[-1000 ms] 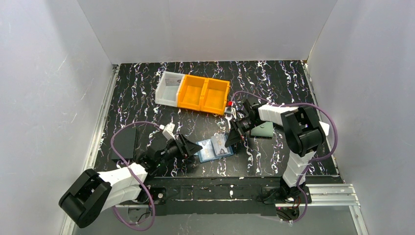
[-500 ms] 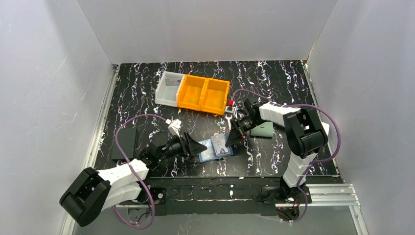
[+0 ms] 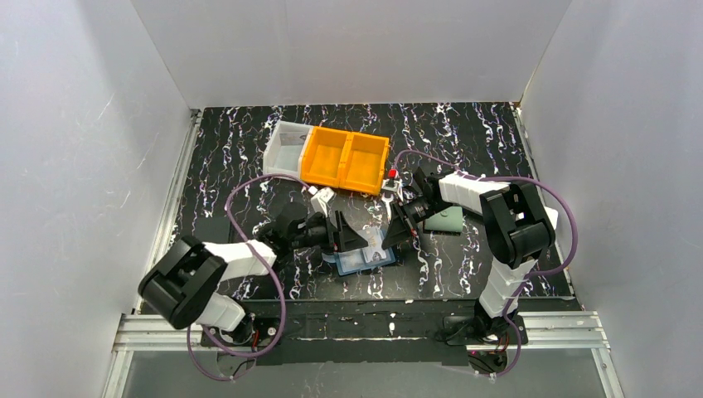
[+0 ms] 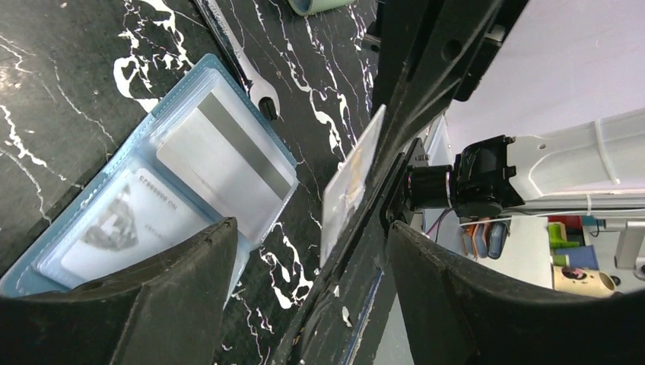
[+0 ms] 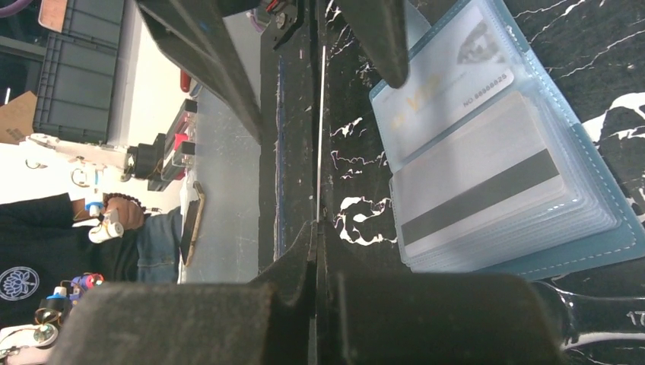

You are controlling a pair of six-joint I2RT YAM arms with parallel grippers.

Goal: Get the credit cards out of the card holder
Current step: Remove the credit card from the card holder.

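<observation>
**A:** Where is the card holder?

**B:** The card holder lies open flat on the black marbled table, toward the near edge. It is lighter blue inside, with clear plastic pockets stacked like pages. Two cards show in those pockets: a striped card with a dark magnetic band, and a numbered card with a faint printed emblem.

**A:** And the claws?

**B:** The left gripper hovers just at 10 o'clock of the holder, fingers spread wide, grasping nothing. The right gripper, at 1 o'clock of the holder, is clenched on a credit card. That card stands on edge, apart from the pockets.

**A:** How will the remaining cards handle?

**B:** I judge them light, stiff and slick. They are thin flat plastic that may flex a little but will not fold. Take one by whatever edge peeks from the pocket mouth, with its flat faces between the pads. The sleeves look soft and clingy, so the holder may lift along with a card unless the free claw pins its cover.

**A:** And farther out?

**B:** A steel wrench lies by the holder's right edge; whether it touches I cannot tell. At 3 o'clock of the right claw rests a grey-green wallet. Well apart at 12 o'clock stand glossy orange bins against a white bin.
</observation>
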